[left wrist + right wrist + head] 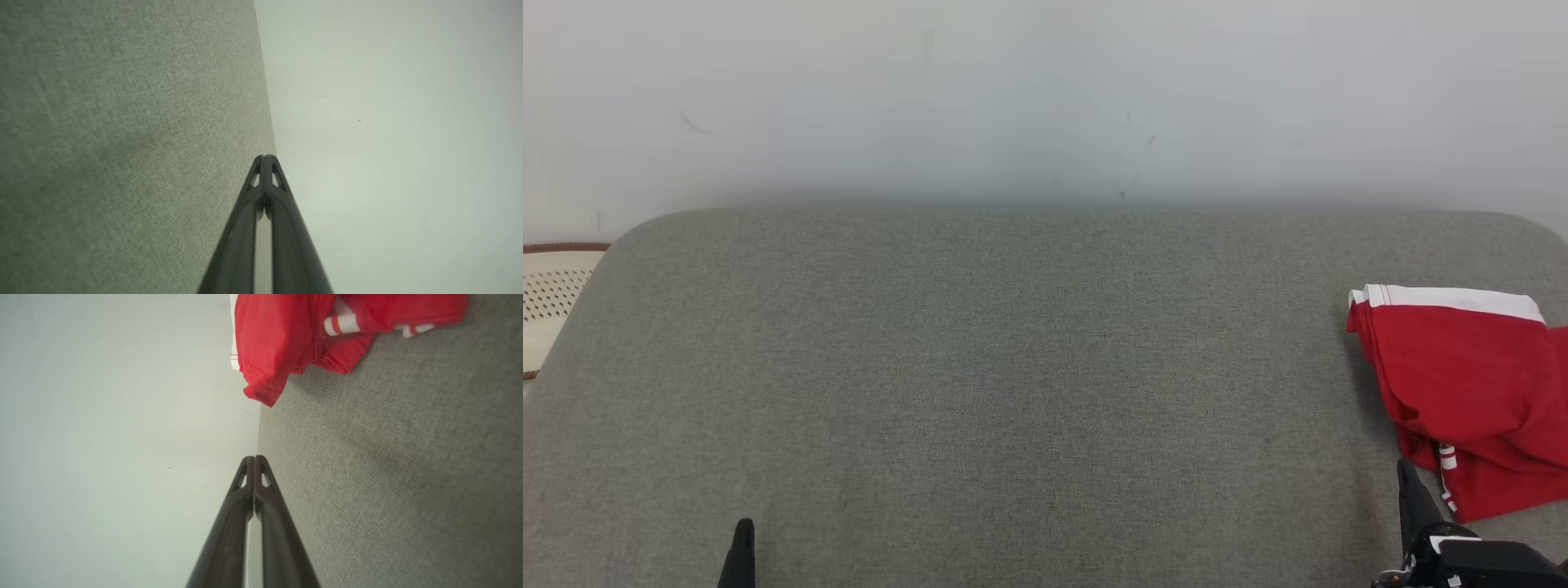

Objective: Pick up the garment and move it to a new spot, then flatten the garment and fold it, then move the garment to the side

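Red garment (1470, 392) lies bunched at the right end of the grey surface (1013, 367). R pincer (1405, 471) is just beside the garment's near left corner, clenched, empty, so R arm goes. L pincer (743, 535) is well left of the garment, clenched too. Garment runs off-pic, long side unclear. Basket (551, 294) is far left of the garment; can't see inside.

The garment (1470, 392) is red with a white band and red-and-white striped trim; the desk (1013, 367) is flecked grey, the wall (1045, 82) off-white, the basket (551, 302) cream, brown-rimmed.
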